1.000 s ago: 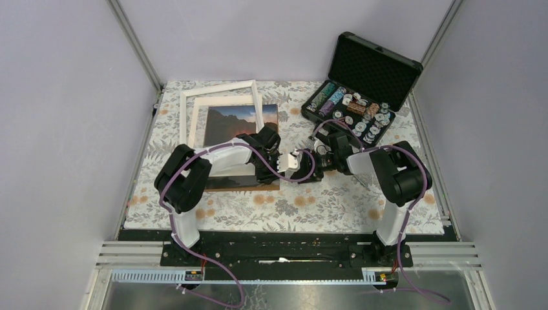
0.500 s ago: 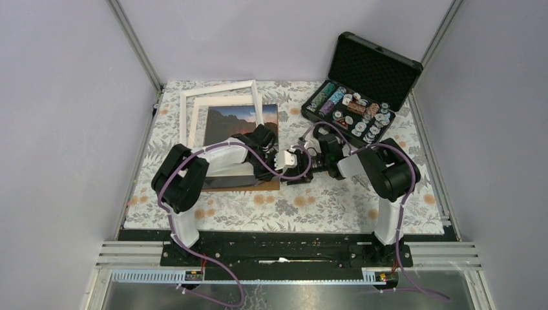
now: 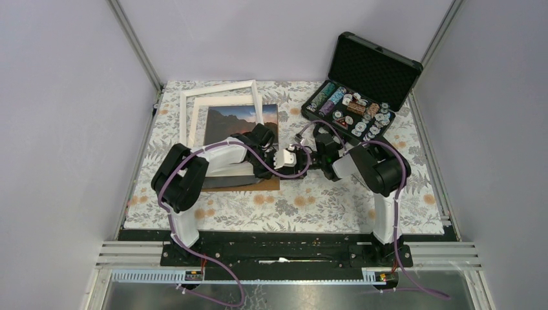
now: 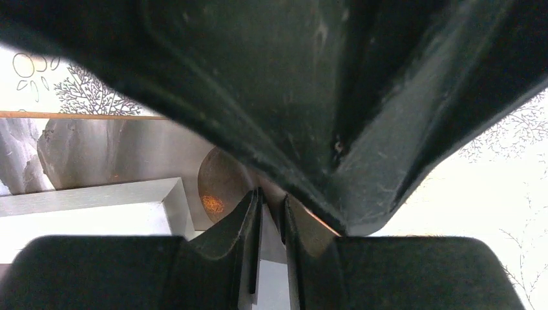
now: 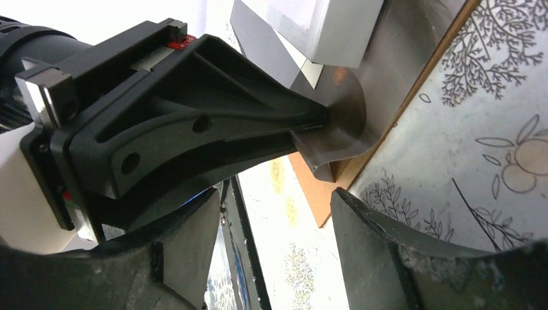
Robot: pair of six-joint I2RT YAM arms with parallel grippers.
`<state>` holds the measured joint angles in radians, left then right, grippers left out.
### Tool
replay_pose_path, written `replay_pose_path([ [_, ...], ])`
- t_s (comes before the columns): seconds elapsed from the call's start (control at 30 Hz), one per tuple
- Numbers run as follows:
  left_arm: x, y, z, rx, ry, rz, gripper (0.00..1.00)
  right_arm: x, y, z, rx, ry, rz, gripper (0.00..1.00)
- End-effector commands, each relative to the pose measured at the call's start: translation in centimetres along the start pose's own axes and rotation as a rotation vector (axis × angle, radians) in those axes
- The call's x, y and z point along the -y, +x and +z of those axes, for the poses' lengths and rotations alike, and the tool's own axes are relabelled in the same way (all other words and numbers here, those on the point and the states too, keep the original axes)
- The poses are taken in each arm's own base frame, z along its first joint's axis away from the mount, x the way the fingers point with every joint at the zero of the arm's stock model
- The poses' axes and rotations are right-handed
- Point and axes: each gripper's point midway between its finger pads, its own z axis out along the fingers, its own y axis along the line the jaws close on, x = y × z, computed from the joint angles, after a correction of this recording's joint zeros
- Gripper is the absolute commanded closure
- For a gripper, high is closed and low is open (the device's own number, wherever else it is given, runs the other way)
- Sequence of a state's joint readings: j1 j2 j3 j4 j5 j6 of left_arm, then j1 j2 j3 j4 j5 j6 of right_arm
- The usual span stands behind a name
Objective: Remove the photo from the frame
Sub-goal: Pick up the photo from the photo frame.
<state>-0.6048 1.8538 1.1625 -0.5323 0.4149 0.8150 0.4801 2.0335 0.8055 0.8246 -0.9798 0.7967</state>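
While the photo lies on its backing board, far part under the frame, the left claw pinches its curled near-right corner; the right claw gapes wide. Pulling against the frame's weight risks a crease or tear.

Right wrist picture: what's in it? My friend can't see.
The left gripper pinches a curled corner of the photo above the brown board. The white frame lies behind it, and the right gripper is open below.
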Motion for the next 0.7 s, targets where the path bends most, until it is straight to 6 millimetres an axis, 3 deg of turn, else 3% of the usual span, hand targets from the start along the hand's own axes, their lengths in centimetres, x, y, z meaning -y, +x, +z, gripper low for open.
replay_pose_path([
  [0.0,0.9,6.2,3.0,-0.163,0.033,-0.023,1.0,-1.3,-1.6,1.2,0.039,-0.039,-0.057,0.3],
  [0.13,1.0,6.0,2.8,-0.155,0.04,-0.016,0.89,-1.0,-1.8,1.5,0.058,-0.033,-0.047,0.3],
  [0.57,1.4,5.9,2.7,-0.145,0.056,-0.003,0.79,-0.5,-1.9,2.4,0.106,-0.026,-0.028,0.34],
  [0.67,1.5,5.7,2.5,-0.137,0.06,0.002,0.69,-0.3,-1.5,2.7,0.098,-0.024,-0.017,0.35],
])
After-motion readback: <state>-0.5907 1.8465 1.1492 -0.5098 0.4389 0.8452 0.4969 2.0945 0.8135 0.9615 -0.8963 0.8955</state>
